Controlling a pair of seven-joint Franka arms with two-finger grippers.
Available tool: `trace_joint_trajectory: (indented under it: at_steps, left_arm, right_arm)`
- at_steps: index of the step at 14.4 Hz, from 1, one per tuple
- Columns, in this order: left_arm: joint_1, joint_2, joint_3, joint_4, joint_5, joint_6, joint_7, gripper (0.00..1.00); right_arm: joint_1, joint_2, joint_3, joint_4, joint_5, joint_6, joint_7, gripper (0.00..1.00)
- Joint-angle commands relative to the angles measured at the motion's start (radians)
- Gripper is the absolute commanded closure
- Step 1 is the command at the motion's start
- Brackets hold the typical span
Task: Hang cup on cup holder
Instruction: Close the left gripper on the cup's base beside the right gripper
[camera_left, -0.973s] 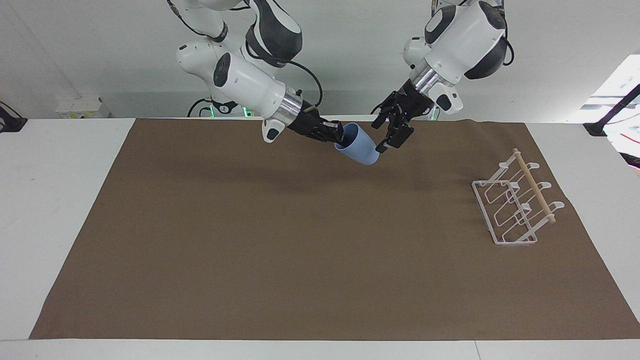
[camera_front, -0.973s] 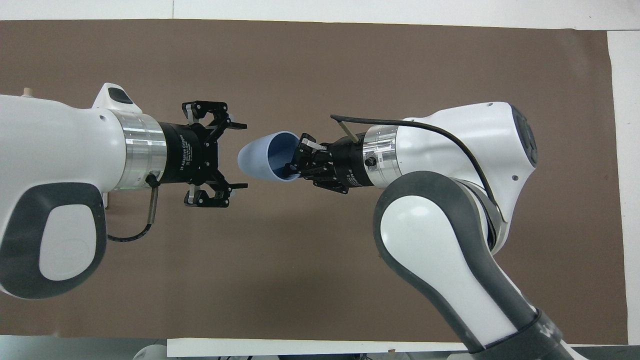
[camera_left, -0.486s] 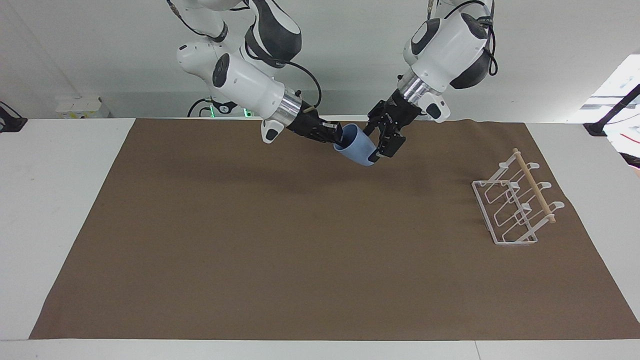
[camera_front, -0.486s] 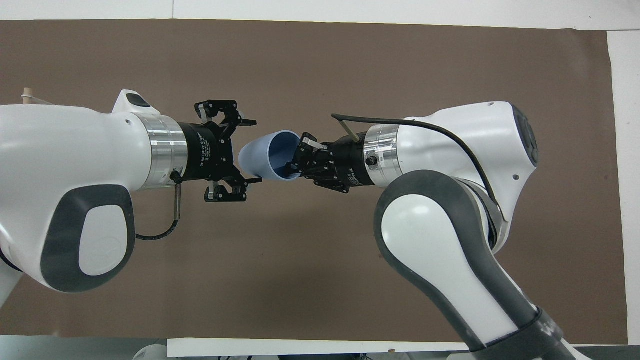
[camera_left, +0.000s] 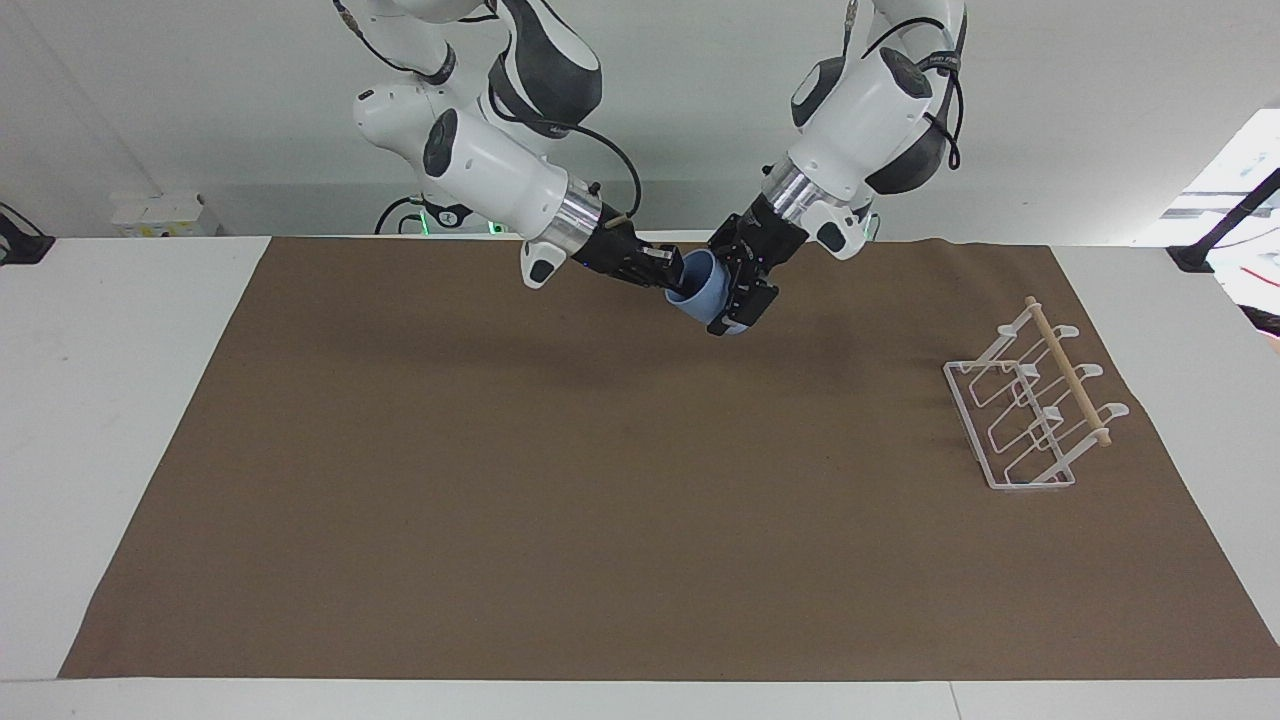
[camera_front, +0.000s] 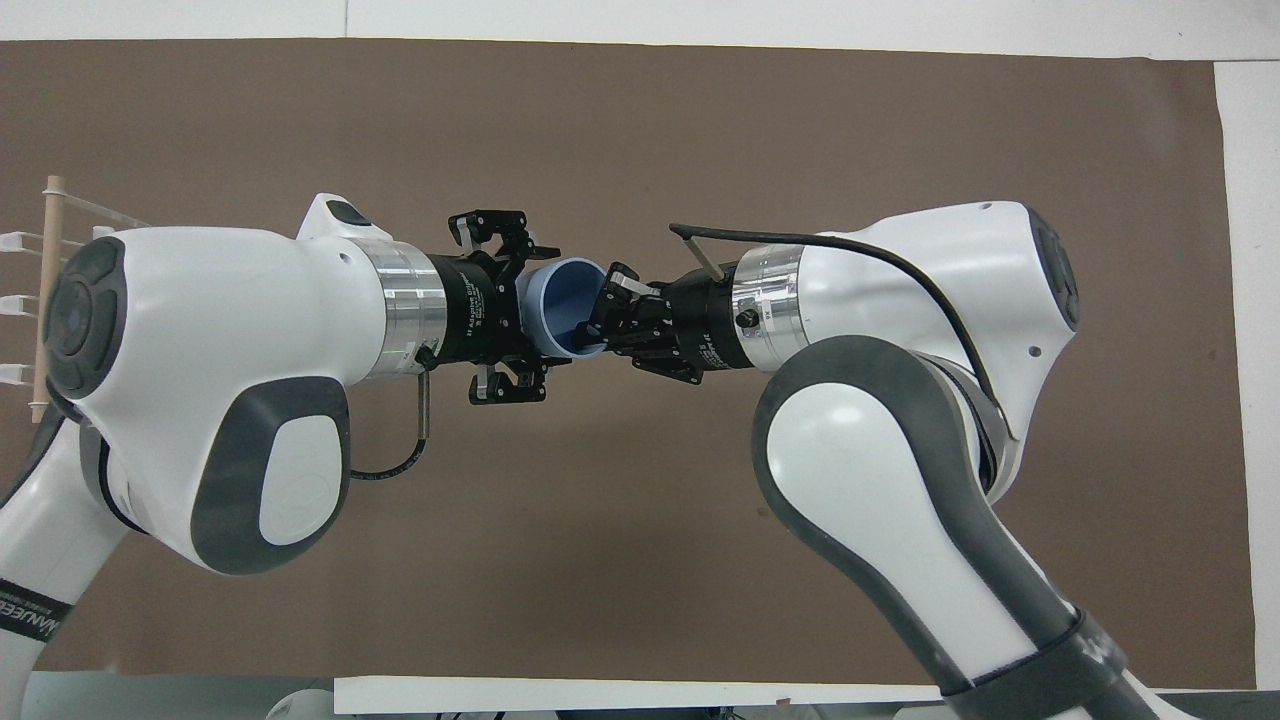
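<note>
The light-blue cup (camera_left: 703, 294) hangs tilted in the air over the middle of the mat, its mouth toward the right arm; it also shows in the overhead view (camera_front: 558, 312). My right gripper (camera_left: 672, 270) is shut on the cup's rim, one finger inside it (camera_front: 603, 318). My left gripper (camera_left: 738, 300) is open, its fingers spread on either side of the cup's closed end (camera_front: 538, 306), with a gap to the cup wall. The white wire cup holder (camera_left: 1030, 412) with its wooden dowel stands at the left arm's end of the mat; the left arm hides most of it in the overhead view (camera_front: 48, 290).
A brown mat (camera_left: 600, 500) covers most of the white table (camera_left: 130, 420). Both arms meet over the middle of the mat.
The left gripper has moved toward the right arm's end until its open fingers straddle the cup's closed end. The right gripper and the cup have stayed almost still.
</note>
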Motion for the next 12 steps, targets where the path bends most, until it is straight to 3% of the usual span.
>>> trace_joint_trajectory:
  at_steps: [1, 4, 5, 7, 8, 9, 10, 12]
  left_arm:
    - [-0.016, 0.005, 0.009, -0.011, -0.012, 0.034, -0.016, 0.22]
    - [-0.006, 0.006, 0.009, -0.004, -0.012, 0.022, -0.017, 0.26]
    - [-0.006, 0.008, 0.01, -0.003, -0.012, 0.02, -0.011, 0.38]
    - [-0.004, 0.008, 0.01, -0.001, -0.008, 0.019, 0.022, 0.78]
    - [-0.004, 0.006, 0.01, 0.0, -0.008, 0.01, 0.053, 0.95]
    - [-0.003, 0.008, 0.01, 0.003, -0.008, -0.004, 0.067, 1.0]
    - [-0.003, 0.008, 0.012, 0.006, -0.008, -0.004, 0.068, 1.0]
    - [-0.003, 0.014, 0.013, 0.019, -0.002, -0.006, 0.068, 1.0]
  right_arm:
    - [-0.001, -0.008, 0.011, -0.001, 0.02, -0.003, 0.007, 1.0]
    - [-0.001, -0.008, 0.013, -0.001, 0.02, -0.003, 0.007, 1.0]
    - [-0.001, -0.008, 0.013, -0.001, 0.02, -0.003, 0.009, 1.0]
    - [-0.001, -0.008, 0.013, -0.001, 0.02, -0.003, 0.015, 1.0]
    - [-0.001, -0.008, 0.011, -0.001, 0.02, -0.001, 0.015, 0.86]
    - [-0.003, -0.008, 0.013, -0.001, 0.02, -0.003, 0.016, 0.55]
    - [-0.003, -0.008, 0.011, 0.0, 0.02, -0.001, 0.016, 0.01]
    - [-0.003, -0.007, 0.011, 0.005, 0.02, 0.0, 0.016, 0.0]
